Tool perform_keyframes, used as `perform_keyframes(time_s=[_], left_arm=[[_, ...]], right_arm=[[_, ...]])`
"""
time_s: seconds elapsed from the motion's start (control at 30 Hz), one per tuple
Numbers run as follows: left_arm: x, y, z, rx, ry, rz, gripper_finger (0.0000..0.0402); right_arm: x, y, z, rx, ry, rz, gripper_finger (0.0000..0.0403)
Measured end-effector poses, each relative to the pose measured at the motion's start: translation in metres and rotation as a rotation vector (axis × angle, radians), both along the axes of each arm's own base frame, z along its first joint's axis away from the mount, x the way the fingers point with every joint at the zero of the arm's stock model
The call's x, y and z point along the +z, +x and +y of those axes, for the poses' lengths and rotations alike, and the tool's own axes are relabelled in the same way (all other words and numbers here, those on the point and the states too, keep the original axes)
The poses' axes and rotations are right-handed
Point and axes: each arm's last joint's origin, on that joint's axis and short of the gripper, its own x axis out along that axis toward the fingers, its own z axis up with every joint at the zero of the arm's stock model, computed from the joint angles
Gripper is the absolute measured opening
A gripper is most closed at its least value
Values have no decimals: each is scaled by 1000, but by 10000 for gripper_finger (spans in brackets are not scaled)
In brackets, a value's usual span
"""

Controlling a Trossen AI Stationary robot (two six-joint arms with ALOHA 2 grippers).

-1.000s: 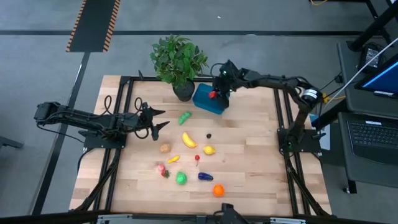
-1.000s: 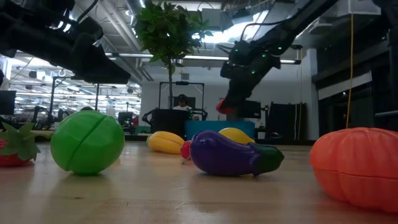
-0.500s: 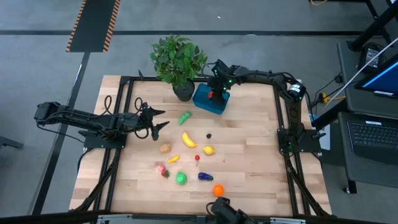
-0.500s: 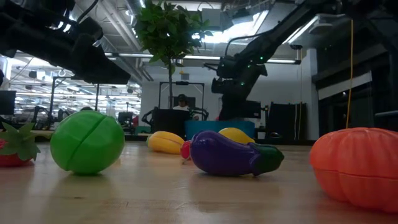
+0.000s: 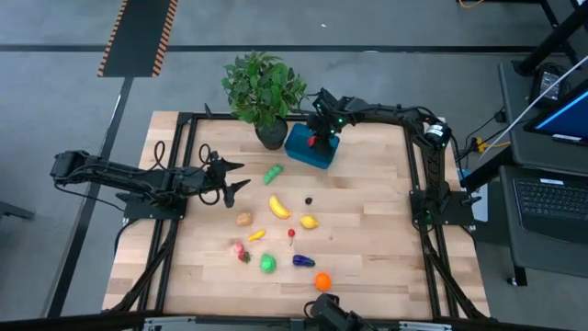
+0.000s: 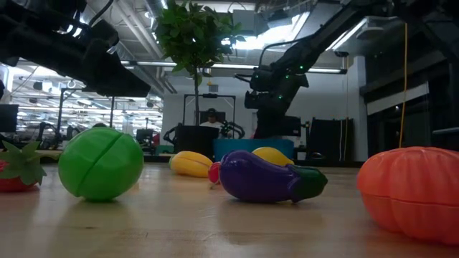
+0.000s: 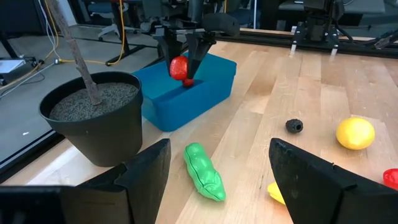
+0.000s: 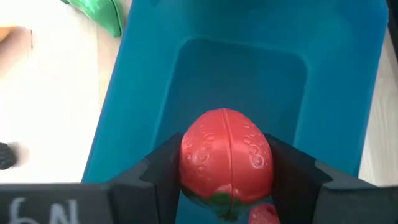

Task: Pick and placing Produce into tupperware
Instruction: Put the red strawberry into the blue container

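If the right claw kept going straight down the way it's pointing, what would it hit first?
Probably the floor of the teal-blue plastic rectangular container. The right claw, shut on a red dimpled toy strawberry, points into its open interior; a small red piece lies just beside that line.

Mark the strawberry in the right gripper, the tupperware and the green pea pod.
strawberry (image 8: 226, 155): right wrist view, middle of its red body, between the fingers.
tupperware (image 7: 214, 71): left wrist view, teal rim on the table side.
green pea pod (image 7: 204, 172): left wrist view, middle of the pod.
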Motion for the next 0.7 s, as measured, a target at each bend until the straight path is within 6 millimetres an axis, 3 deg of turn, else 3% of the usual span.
perform_keyframes(time_s=[0.7], left_arm=[[0, 0, 0, 0, 0, 0, 265]], right_arm=[[0, 1, 2, -2, 4, 2, 194]])
